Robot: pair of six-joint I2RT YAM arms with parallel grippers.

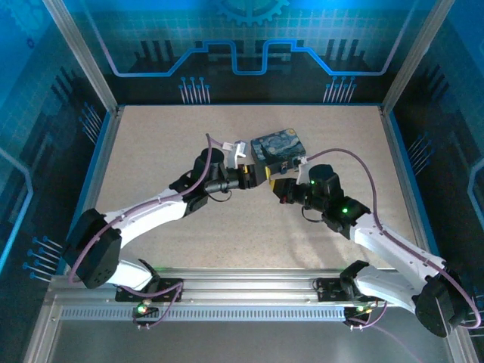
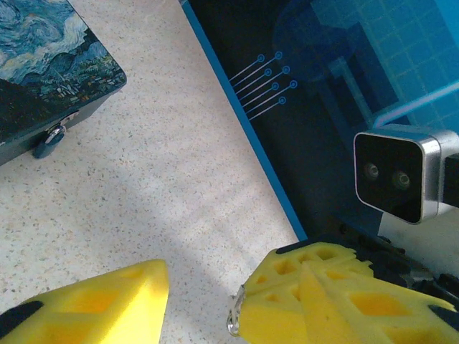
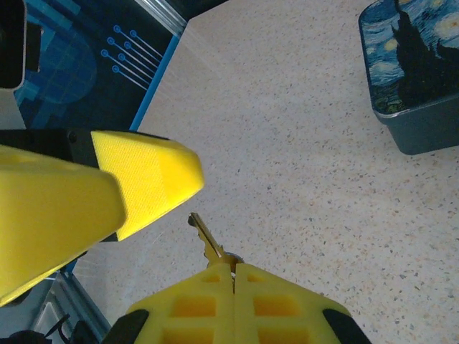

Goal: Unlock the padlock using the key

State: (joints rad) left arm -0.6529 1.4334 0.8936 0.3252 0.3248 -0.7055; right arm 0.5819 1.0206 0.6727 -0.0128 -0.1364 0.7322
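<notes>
Probably light, stiff, slippery: key (image 3: pixel 206 240) pinched by its head in closed right gripper (image 3: pixel 233 272). Left gripper (image 1: pixel 261 176) about half open.

Padlock (image 2: pixel 47 143): a tiny unit with a dark bluish-grey body and a small pale shackle. In the left wrist view it hangs by the shackle from the latch on the dark side wall of the painted tin (image 2: pixel 50 64), just below the lid edge. The body lies tilted against that wall, close above the speckled surface (image 2: pixel 165 186).

Key (image 3: pixel 206 240): a thin metal key with a brassy tint. Its bow is clamped between the closed fingers of the right pincer (image 3: pixel 234 269). The toothed blade protrudes clear of the fingertips, raised off the surface and well apart from the tin.
</notes>
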